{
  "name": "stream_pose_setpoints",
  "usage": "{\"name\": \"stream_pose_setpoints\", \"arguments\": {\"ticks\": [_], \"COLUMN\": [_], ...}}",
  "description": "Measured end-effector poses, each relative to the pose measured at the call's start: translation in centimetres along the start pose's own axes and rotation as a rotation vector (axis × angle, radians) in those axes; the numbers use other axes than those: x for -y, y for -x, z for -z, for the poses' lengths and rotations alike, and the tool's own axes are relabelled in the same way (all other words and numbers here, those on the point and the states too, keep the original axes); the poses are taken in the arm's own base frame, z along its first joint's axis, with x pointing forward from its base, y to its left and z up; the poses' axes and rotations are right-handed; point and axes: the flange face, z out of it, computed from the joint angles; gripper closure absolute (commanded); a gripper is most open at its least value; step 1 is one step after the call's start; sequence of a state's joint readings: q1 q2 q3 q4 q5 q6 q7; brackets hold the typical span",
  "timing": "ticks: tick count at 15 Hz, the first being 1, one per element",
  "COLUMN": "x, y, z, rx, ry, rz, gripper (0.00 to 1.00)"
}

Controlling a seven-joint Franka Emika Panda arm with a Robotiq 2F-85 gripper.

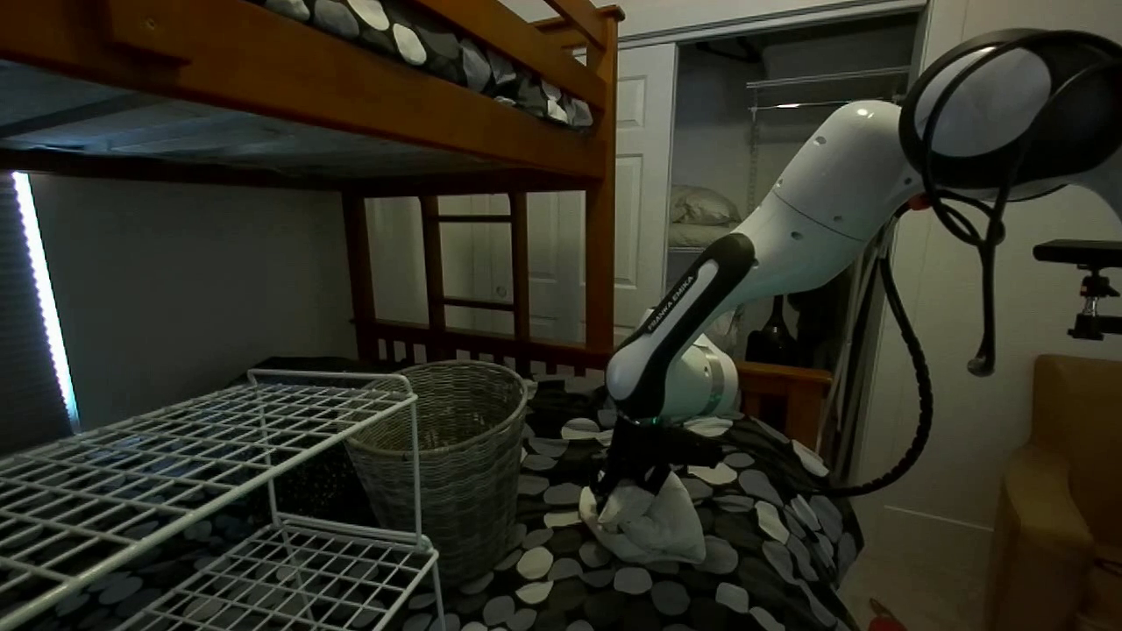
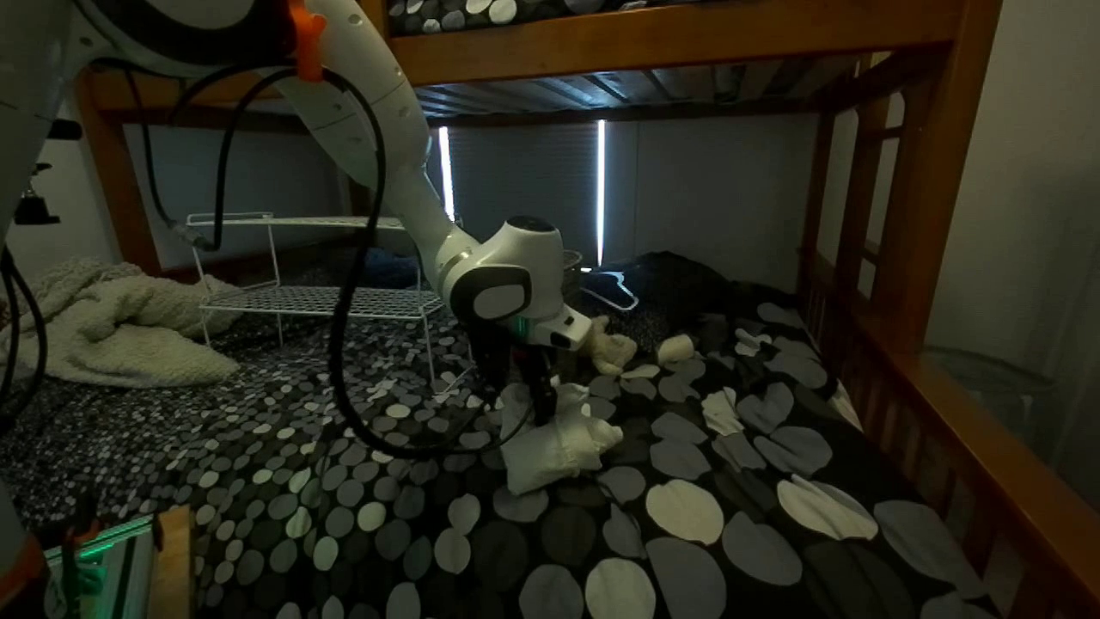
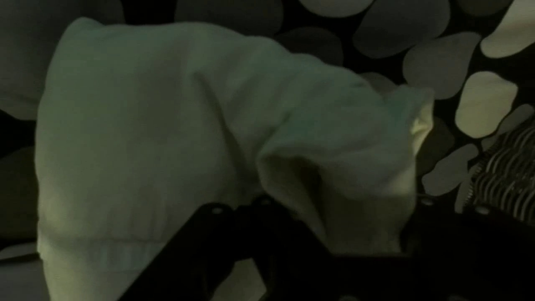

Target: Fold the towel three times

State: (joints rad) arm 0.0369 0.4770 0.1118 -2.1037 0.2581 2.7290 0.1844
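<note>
The towel (image 3: 138,138) is straddled at its end toward the basket (image 1: 478,499) by the gripper (image 3: 340,209), jaws wide apart, nothing pinched, its bulk spread toward the bed's open edge (image 1: 828,556).

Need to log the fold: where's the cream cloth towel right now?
In an exterior view, the rumpled cream cloth towel lies on the black dotted bedcover, right of the round wicker basket and beneath the black gripper.

Dim, brightened by strips of light (image 2: 601,193) along a dark window blind (image 2: 524,189). Backed by a plain wall (image 2: 722,185), framed by a wooden upper bunk (image 1: 394,105) and ladder (image 1: 519,263). Opens onto a shelved closet (image 1: 723,145) beside a white panelled door (image 1: 646,136). Furnished with a tan armchair (image 1: 1043,499).
</note>
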Motion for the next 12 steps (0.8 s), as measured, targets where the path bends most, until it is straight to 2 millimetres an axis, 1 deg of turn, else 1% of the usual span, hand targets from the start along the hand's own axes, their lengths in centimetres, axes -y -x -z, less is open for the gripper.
{"name": "stream_pose_setpoints", "arguments": {"ticks": [1,2,4,7,9,12], "x": [-0.1,-0.1,-0.3,-0.1,-0.1,-0.5], "y": [-0.2,-0.5,-1.1,-1.5,-0.8,1.6], "z": [0.5,1.1,2.7,6.2,8.5,11.8], "rx": [-0.009,-0.019,-0.044,-0.078,-0.064,-0.039], "ry": [0.002,0.005,0.004,-0.007,-0.001,0.069], "rz": [0.003,0.005,0.004,0.010,0.032,0.121], "gripper": [0.04,0.01,0.00,0.00,0.00,0.00]}}
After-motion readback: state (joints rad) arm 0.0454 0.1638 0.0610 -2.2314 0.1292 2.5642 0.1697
